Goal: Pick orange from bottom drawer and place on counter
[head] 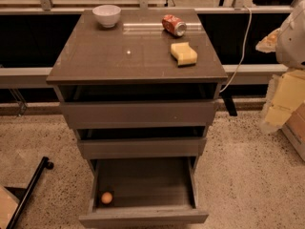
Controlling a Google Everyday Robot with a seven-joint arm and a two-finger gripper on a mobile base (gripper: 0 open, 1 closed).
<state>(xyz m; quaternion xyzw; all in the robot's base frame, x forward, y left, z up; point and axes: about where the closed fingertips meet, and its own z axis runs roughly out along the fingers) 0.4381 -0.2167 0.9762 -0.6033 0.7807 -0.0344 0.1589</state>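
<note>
The orange (pixel 106 197) lies in the front left corner of the open bottom drawer (pixel 143 217), which is pulled out toward me. The counter (pixel 128 51) is the glossy grey-brown top of the cabinet. My gripper is open. Its pale fingers and a white rounded part of my arm (pixel 291 38) show at the right edge, level with the counter and well away from the orange.
On the counter stand a white bowl (pixel 106 15) at the back left, a red dented soda can (pixel 173 25) lying at the back right, and a yellow sponge (pixel 184 53) in front of it. The two upper drawers stand slightly open. A black bar (pixel 27 192) lies on the floor at left; boxes (pixel 286 104) stand at right.
</note>
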